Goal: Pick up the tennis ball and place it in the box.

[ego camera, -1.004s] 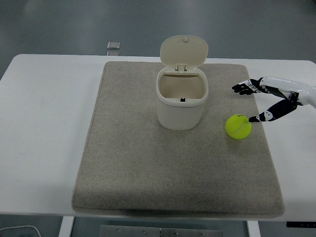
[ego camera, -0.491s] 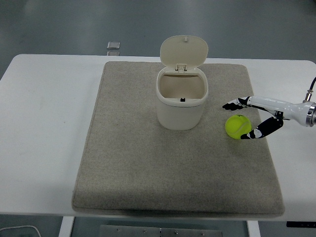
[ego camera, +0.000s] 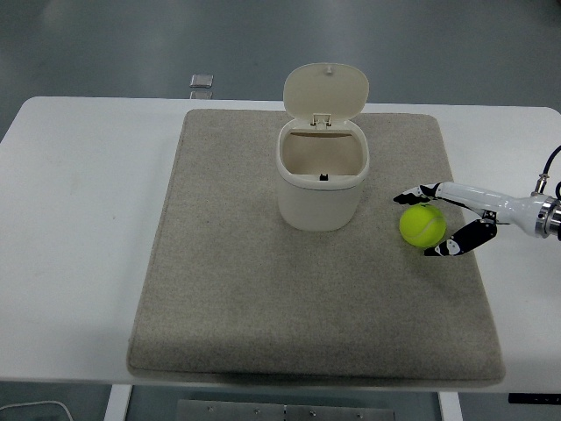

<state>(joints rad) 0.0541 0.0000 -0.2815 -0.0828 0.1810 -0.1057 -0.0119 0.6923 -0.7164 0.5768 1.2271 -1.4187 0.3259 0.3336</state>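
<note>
Right of the box [ego camera: 323,180], on the grey mat [ego camera: 263,298], your right hand [ego camera: 447,219] has come down around the tennis ball [ego camera: 422,225]. A second ago the fingers [ego camera: 414,196] were higher and farther from the box, with only the thumb tip near the ball's far side; now they reach past the ball on its side away from you, while the thumb [ego camera: 451,246] has swung under to the side nearer you. That puts the ball between fingers and thumb, which is what you need before a lift. The ball itself has hardly shifted: it sits on the mat just right of the box, close to its wall but apart from it. As for the hand, it is wide open, the fingers and thumb spread like a bracket on either side of the ball. I judge they are at or very near its surface, but you cannot tell from this view whether they press on it, and nothing is gripped yet. The box stands upright with its lid [ego camera: 325,90] tipped back and the mouth clear, so the drop is ready once you close and raise. Your left hand is out of view.
</note>
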